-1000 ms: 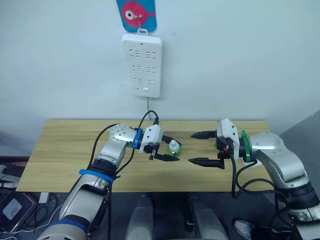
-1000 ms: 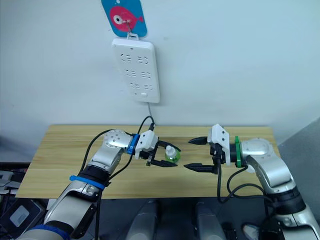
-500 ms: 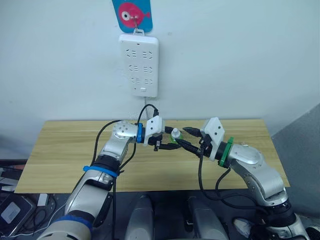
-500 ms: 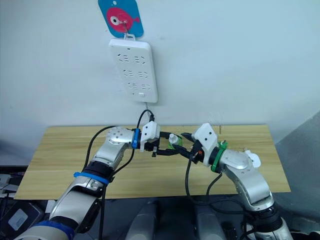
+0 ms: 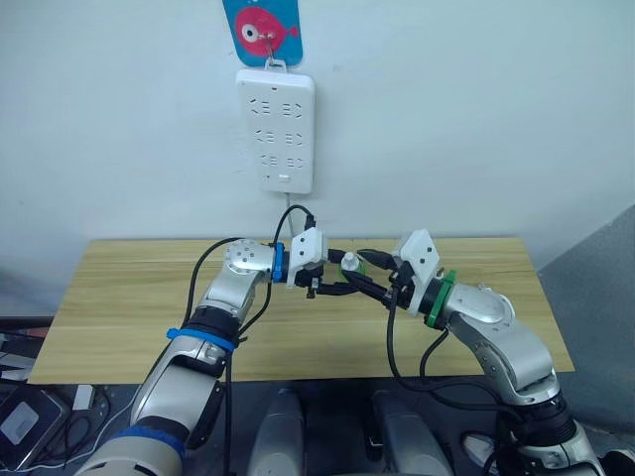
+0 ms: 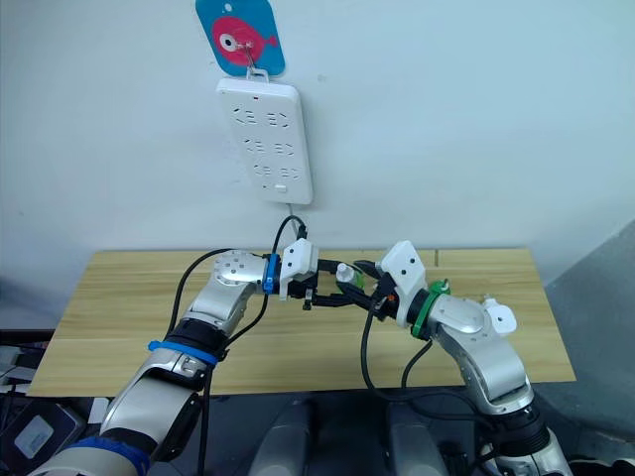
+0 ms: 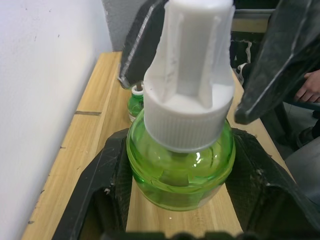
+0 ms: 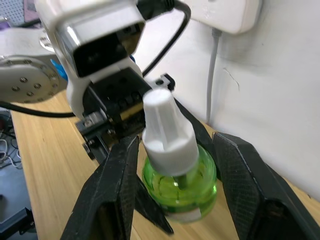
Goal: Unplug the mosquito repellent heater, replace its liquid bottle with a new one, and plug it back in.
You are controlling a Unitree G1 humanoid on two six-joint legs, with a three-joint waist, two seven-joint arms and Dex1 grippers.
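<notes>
Left gripper [image 5: 335, 282] clamped on green bottle [image 7: 181, 165], held above table [image 5: 129, 288] with white cap [image 8: 165, 129] offered upright. Right gripper [image 8: 177, 200] spread open around bottle's sides, probably for handover or uncapping. Second bottle [image 7: 136, 102] standing on table beyond.

Both arms: silver-grey metal shells, rounded joint housings, black cabling looped outside along the forearms. Left arm has a blue ring at the wrist and a blue band further up the forearm; round silver wrist disc with small screws around its face. Right arm has a green ring at the wrist. White boxy housing on each wrist. Left gripper [image 5: 332, 282] and right gripper [image 5: 365, 280]: two black fingers each, tapered to points, matte with scuffed inner faces; the finger [image 8: 116, 192] surface looks textured plastic up close.
</notes>
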